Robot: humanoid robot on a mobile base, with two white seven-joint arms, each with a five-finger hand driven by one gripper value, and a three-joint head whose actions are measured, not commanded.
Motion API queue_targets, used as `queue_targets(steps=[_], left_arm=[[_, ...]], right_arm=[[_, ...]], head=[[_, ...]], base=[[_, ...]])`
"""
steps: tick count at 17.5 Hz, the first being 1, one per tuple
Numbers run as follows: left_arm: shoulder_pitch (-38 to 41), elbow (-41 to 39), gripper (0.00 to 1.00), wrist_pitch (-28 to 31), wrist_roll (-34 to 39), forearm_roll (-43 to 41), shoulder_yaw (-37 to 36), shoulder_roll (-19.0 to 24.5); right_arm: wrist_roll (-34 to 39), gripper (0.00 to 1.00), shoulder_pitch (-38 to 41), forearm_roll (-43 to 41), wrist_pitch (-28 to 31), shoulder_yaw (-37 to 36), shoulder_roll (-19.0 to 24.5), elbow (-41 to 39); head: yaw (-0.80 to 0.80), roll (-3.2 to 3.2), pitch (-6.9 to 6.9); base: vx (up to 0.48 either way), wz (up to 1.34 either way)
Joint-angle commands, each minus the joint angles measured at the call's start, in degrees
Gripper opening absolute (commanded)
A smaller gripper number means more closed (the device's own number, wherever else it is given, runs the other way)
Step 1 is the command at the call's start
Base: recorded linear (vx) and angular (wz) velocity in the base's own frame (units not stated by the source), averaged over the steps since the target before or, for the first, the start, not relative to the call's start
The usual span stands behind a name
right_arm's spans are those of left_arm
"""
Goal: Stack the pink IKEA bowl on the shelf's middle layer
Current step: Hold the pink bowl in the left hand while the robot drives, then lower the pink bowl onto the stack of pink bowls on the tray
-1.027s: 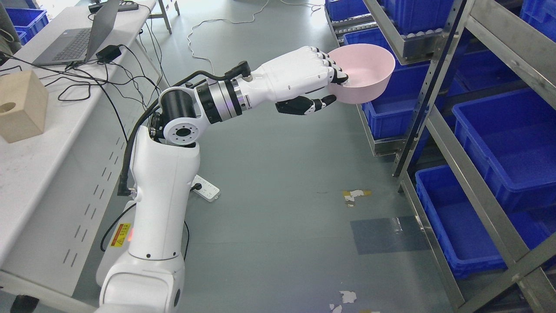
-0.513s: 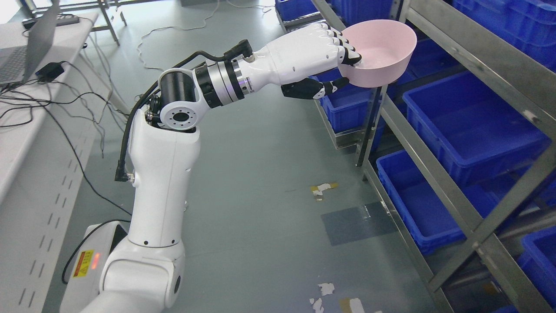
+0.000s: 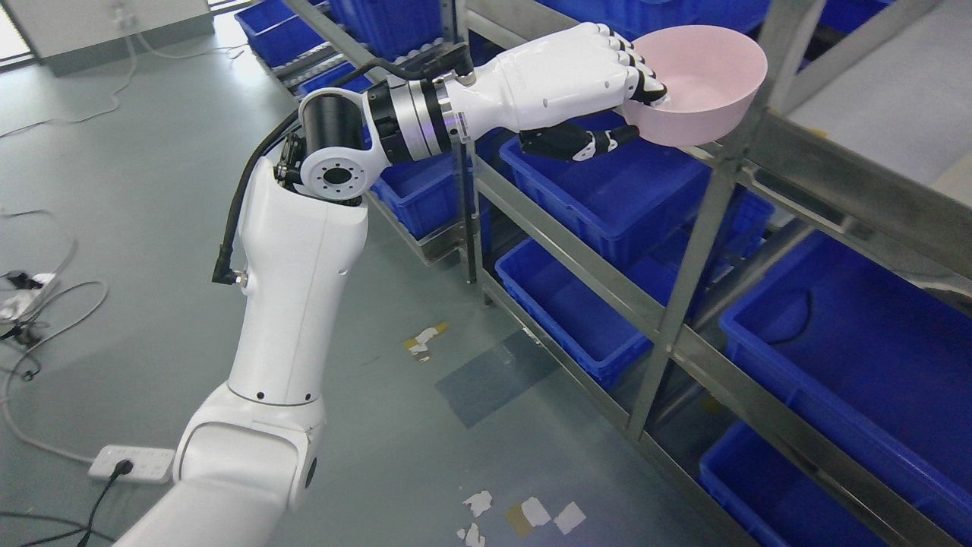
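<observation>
The left hand (image 3: 607,83) was clamped on the near rim of the pink bowl (image 3: 702,83), its fingers (image 3: 642,72) hooked over the edge into the hollow and the dark thumb (image 3: 581,143) pressed up against the outer wall from below. The bowl was held upright and in the air, high at the front of the metal shelf (image 3: 668,311), with its far side just in front of an upright post (image 3: 782,30) and its base close above the upper front rail. Whether the base touched that rail could not be told. The right arm was not in view.

Below the bowl, blue bins (image 3: 607,190) filled the lower levels. No other bowl to stack on showed anywhere, so the target spot was probably out of sight.

The main risk appeared to be the frame. The bowl sat level with a rail and beside a post, so a straight push inward would likely knock its wall against the metal. A pinch on 1 side of the rim gives little hold against such a knock, and the bowl could twist out and drop into a bin or onto the floor (image 3: 152,190). The height looked about right for the top level, so the arm would probably not need to lower first.
</observation>
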Motion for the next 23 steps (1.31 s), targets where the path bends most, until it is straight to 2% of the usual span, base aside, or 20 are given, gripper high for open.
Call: queue_targets(steps=[1,4,8,12,23], left_arm=[[-4.94,3.68,0.05,0.6,-0.24,-0.14,-1.47,1.0],[-9.26,6.3,0.05,2.97,-0.42,-1.98,0.31,1.0],[-10.24,15.09,0.05,2.98,-0.16,-12.16,1.27,1.0],[-12.25,19.4,0.05,3.15,0.19,-19.12,1.45,1.0],[-13.66,21.35,0.05,4.91,2.66,-21.23,0.57,1.0]], right_arm=[[-0.04,1.0,1.24,0.0,0.04,0.0,-1.0,-1.0],[-0.04,1.0,1.24,0.0,0.04,0.0,-1.0,-1.0],[-0.04,1.0,1.24,0.0,0.04,0.0,-1.0,-1.0],[-0.04,1.0,1.24,0.0,0.04,0.0,-1.0,-1.0],[-0.04,1.0,1.24,0.0,0.04,0.0,-1.0,-1.0]], head=[[0.0,0.0,0.0],[0.0,0.0,0.0],[0.0,0.0,0.0],[0.0,0.0,0.0],[0.0,0.0,0.0]], base=[[0.0,-0.82],[-0.025,-0.84],[-0.045,-0.81],[0.006,-0.73],[0.043,-0.33]])
